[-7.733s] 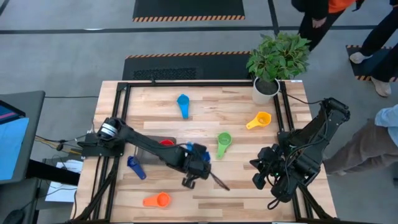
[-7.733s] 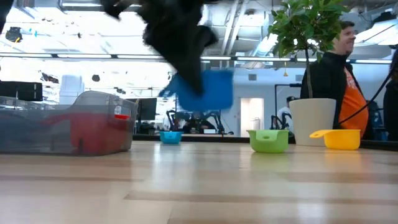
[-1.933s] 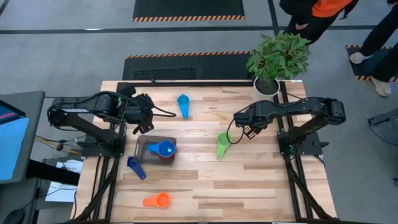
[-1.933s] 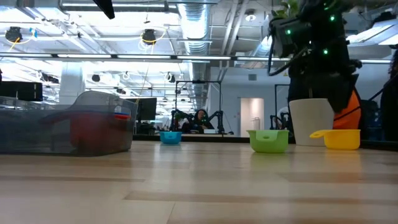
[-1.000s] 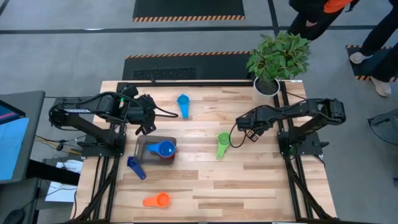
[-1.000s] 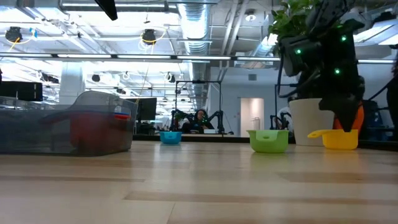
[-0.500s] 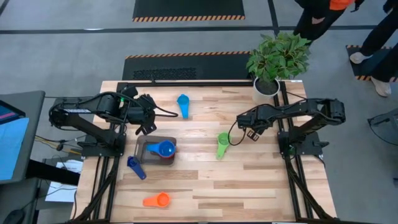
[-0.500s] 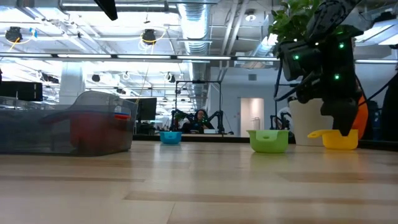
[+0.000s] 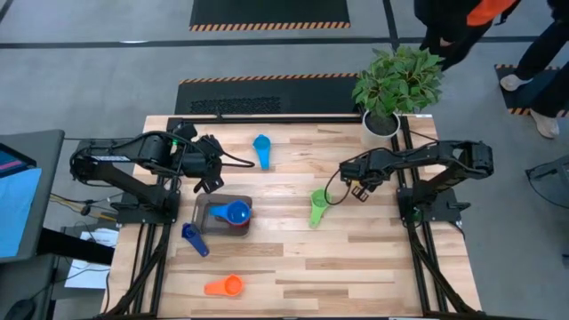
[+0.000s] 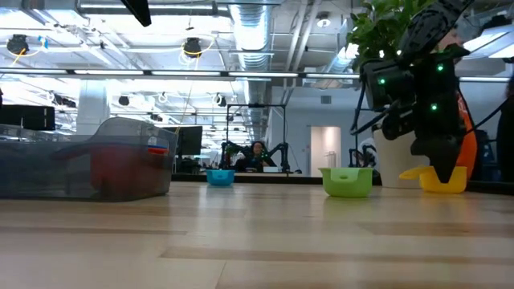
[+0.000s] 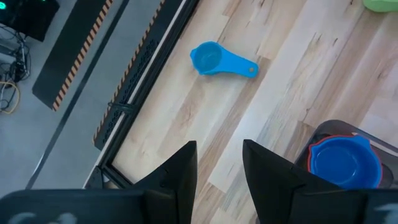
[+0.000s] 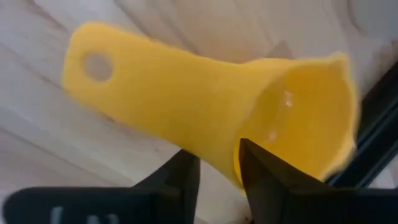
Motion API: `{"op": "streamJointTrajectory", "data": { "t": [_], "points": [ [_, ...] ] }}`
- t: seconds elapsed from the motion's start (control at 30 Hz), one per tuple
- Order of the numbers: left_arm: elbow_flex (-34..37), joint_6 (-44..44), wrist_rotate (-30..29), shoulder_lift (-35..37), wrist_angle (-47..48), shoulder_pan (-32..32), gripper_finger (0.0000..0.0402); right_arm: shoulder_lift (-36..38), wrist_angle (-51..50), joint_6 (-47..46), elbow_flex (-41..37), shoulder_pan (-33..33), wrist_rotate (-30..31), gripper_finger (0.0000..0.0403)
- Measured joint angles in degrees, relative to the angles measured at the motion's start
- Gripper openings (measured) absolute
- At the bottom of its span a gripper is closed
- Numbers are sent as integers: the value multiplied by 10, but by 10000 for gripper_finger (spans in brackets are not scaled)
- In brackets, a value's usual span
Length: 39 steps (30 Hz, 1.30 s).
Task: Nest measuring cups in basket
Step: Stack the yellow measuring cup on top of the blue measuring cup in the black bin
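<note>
1. In the right wrist view the right gripper [image 12: 219, 168] sat directly over the yellow cup [image 12: 205, 124], its fingers narrowly parted and straddling the cup's wall where bowl meets handle — not visibly clamped yet.
2. That cup looked like thin, light, stiff plastic, smooth enough to slip. I judged the flat handle, or the rim beside it, the surest hold; a pinch on the round bowl could squirt it sideways.
3. The low view showed the yellow cup [image 10: 440, 178] tipped a little, at the table's right side by the white plant pot [image 10: 395, 156].
4. Next nearest lay the green cup [image 9: 319, 205], mid-table, untouched.
5. Farther left stood the basket [image 9: 212, 212] with the blue cup [image 9: 235, 212] nested over a red one.
6. The left gripper [image 9: 206, 163] waited behind the basket, fingers apart and empty.
7. Outlying cups: light blue [image 9: 261, 148] at the back, dark blue [image 9: 193, 239] and orange [image 9: 224, 285] toward the front.
</note>
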<state>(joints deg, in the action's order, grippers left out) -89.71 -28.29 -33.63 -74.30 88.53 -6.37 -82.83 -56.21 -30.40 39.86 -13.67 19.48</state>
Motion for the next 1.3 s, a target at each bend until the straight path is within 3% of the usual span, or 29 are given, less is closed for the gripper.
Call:
{"op": "streamJointTrajectory", "data": {
  "t": [0.27,0.53,0.93,1.07,1.3],
  "points": [
    [0,0,0,0,2,0,118,1,18,-37,3,4,-64,15],
    [0,1,7,0,14,0,118,0,-15,-42,79,35,-92,11],
    [0,24,25,1,15,0,118,0,-75,-82,340,157,-117,11],
    [0,34,31,1,15,0,118,0,-18,-116,388,203,-99,11],
    [0,41,32,2,15,0,118,-32,173,-119,397,251,-72,10]
  ]
}}
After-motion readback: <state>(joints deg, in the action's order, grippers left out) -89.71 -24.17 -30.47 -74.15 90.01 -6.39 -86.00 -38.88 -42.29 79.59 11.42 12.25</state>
